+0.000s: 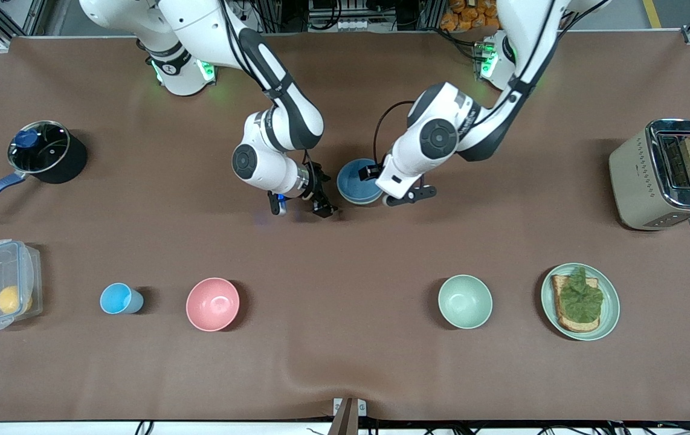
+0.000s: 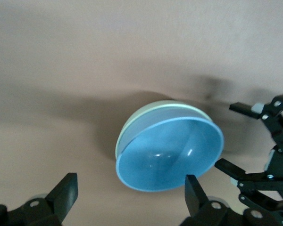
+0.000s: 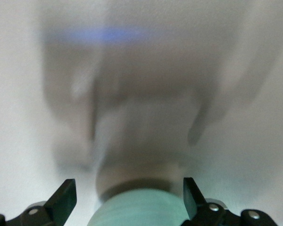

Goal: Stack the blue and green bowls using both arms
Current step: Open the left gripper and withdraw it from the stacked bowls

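Blue bowl: nested inside the green bowl at mid-table, between the two grippers; in the left wrist view it sits tilted, a green rim showing above it.
Left gripper: fingers spread wide and holding nothing, just beside the stacked bowls on the side toward the left arm's end of the table.
Right gripper: fingers wide apart and empty, just beside the stack toward the right arm's end; the right wrist view shows the green bowl's wall between its fingers.
Mint bowl: nearer the front camera, beside a plate carrying toast.
Pink bowl: same near row, next to a light-blue cup.
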Action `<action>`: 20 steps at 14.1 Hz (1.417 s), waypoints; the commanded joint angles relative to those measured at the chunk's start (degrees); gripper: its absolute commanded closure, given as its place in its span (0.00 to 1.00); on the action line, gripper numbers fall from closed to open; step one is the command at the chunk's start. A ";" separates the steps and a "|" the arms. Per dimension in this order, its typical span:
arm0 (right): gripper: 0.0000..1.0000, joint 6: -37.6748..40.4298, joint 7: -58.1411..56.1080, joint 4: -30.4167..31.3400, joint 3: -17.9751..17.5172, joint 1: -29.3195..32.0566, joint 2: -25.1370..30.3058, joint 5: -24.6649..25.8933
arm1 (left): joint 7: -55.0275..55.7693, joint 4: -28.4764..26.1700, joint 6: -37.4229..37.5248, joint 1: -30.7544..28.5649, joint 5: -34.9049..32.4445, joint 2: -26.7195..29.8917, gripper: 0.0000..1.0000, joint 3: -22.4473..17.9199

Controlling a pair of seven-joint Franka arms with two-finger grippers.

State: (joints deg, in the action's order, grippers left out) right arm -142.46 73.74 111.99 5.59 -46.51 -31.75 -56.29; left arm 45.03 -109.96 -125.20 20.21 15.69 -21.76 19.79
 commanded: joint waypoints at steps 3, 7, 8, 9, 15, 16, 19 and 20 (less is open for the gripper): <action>0.00 10.00 -0.26 0.95 3.90 1.60 6.34 3.54 | -0.91 9.75 12.52 -7.19 -5.21 1.02 0.00 0.08; 0.00 17.37 -0.09 0.95 7.49 1.77 8.37 14.61 | -0.91 10.02 14.98 -11.93 -13.04 4.26 0.00 -0.01; 0.00 19.22 -0.17 0.95 8.81 1.77 8.81 15.76 | -1.17 10.02 15.95 -14.21 -13.58 5.58 0.00 0.08; 0.00 20.72 -0.18 0.95 9.70 1.77 9.25 17.07 | -1.43 9.94 16.65 -16.32 -13.58 7.33 0.00 0.08; 0.00 30.30 -1.23 0.77 16.46 1.86 13.11 23.85 | -12.04 9.23 22.71 -25.30 -13.58 15.43 0.00 0.25; 0.00 31.53 -1.49 0.51 17.17 1.86 13.82 24.64 | -13.64 8.89 23.42 -25.48 -13.58 16.74 0.00 0.25; 0.00 37.41 -3.59 -1.77 19.19 3.26 15.05 28.41 | -16.28 7.74 23.51 -27.94 -13.50 21.31 0.00 0.34; 0.00 40.04 -4.56 -3.08 19.20 4.75 15.75 29.73 | -18.03 8.09 23.60 -28.47 -13.50 22.11 0.00 0.08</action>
State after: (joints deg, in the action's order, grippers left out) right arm -106.69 70.91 110.47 24.99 -44.42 -18.10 -29.48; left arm 30.18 -99.86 -102.02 -6.22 3.11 -3.62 19.41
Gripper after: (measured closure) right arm 0.000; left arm 0.000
